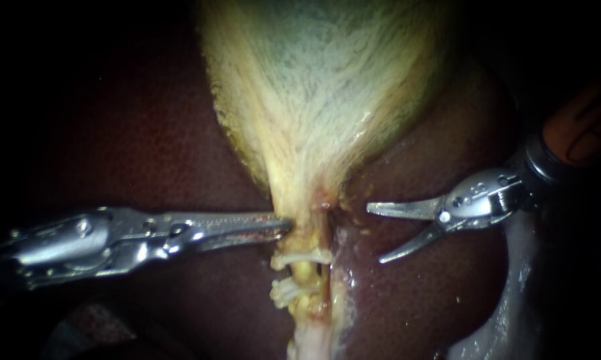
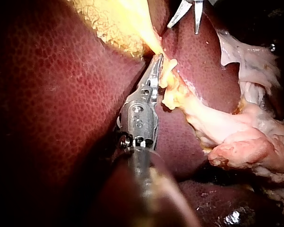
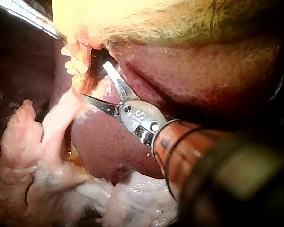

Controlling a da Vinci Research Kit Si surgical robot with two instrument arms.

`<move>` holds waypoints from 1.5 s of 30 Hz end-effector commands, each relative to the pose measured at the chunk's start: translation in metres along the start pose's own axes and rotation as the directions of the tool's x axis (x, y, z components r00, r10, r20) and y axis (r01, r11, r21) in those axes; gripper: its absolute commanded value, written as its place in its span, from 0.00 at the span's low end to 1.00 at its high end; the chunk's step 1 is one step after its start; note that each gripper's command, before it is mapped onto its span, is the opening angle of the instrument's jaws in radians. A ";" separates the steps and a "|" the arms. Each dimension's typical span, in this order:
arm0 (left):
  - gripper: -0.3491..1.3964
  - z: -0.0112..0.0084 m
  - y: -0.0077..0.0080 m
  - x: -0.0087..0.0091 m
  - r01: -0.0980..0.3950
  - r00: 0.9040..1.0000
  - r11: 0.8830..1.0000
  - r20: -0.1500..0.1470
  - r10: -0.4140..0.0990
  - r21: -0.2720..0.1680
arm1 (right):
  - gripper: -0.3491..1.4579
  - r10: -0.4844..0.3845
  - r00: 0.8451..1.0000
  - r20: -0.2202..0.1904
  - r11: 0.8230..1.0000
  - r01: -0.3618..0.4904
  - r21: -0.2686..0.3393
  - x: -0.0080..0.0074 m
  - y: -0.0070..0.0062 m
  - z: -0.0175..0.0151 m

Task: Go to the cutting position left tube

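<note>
Endoscope view: left tube [image 1: 303, 272] runs near-to-far between two white clips [image 1: 300, 257], just left of the wide-open right tool [image 1: 375, 235]; left tool [image 1: 283, 225] grips the gallbladder [image 1: 313, 100] at its neck. Right wrist view: tube lies ahead of it, untouched.

Left instrument [image 1: 283, 227] shaft beyond view's edge

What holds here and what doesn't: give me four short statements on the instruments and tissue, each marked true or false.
1. The right instrument has its jaws open. True.
2. Its jaws grip the clipped tube. False: they stand apart from it, over the liver.
3. The left instrument reaches the gallbladder at its narrow end. True.
4. In the endoscope view the white clips lie above the gallbladder. False: they lie below it.
</note>
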 end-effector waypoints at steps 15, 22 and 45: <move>0.00 -0.0045 0.0017 -0.0018 0.012 1.000 1.000 -0.003 -0.012 -0.011 | 0.99 0.108 0.994 -0.021 0.981 -0.103 0.162 -0.0013 -0.0071 0.0100; 0.00 -0.0054 0.0018 -0.0020 0.013 1.000 1.000 -0.007 -0.013 -0.017 | 0.98 0.114 0.993 0.017 0.973 -0.115 0.200 -0.0034 -0.0078 0.0130; 0.00 -0.0064 0.0000 -0.0031 0.006 1.000 1.000 0.002 -0.006 -0.022 | 0.96 0.108 0.991 0.083 0.983 -0.119 0.139 -0.0050 -0.0052 0.0139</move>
